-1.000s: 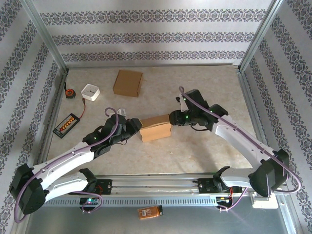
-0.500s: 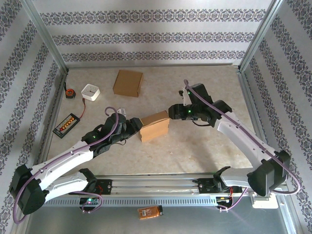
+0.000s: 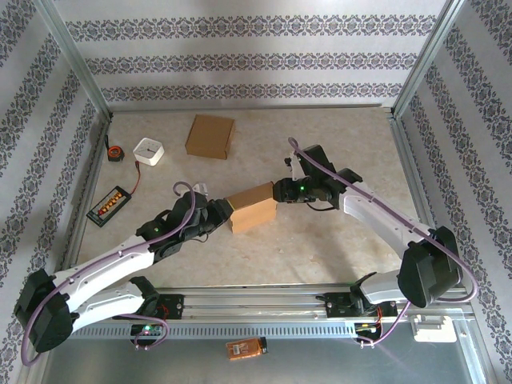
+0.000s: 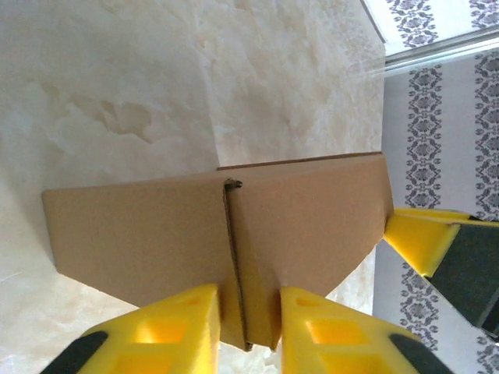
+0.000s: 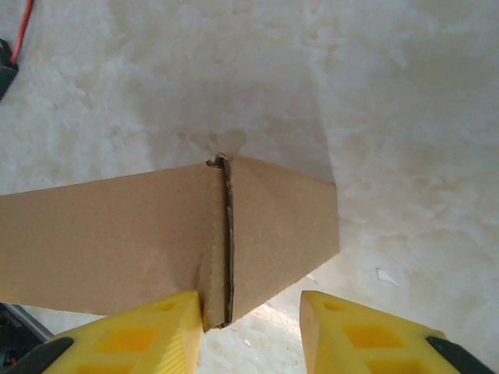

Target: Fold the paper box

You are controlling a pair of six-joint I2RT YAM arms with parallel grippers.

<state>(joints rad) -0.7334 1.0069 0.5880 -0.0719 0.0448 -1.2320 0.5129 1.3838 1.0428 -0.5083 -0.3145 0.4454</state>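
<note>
Paper box: the paper box [image 3: 254, 207] sat near the middle of the counter [image 3: 320, 240], between the two arms, with one pincer at each end.
Left pincer: the left pincer [image 4: 249, 296] stood narrow. In the left wrist view both yellow fingers [image 4: 183, 323] pressed against the cardboard on either side of the flap seam, so it appeared to be clamping that end.
Why the left grip: pinching across the seam probably kept the two flaps together and stopped the box from sliding while the far end was worked.
Right pincer: the right pincer [image 5: 249, 302] straddled the opposite end at its seam, moderately wide. One finger lay against the cardboard, while counter showed through a gap beside the other, so it did not look clamped.
Why the right pose: its jaws were lined up over the flap edge, seemingly to press or tuck that end.
Box attitude: in the top view the right end looked roughly level with the left, though I could not tell whether it was off the counter.
Stage: the body looked formed, and closing the ends seemed to be the step in hand.
Risk: squeezing unevenly could skew the seam or crease a wall.
Elsewhere: a second cardboard box [image 3: 210, 136] lay flat well behind.
</note>
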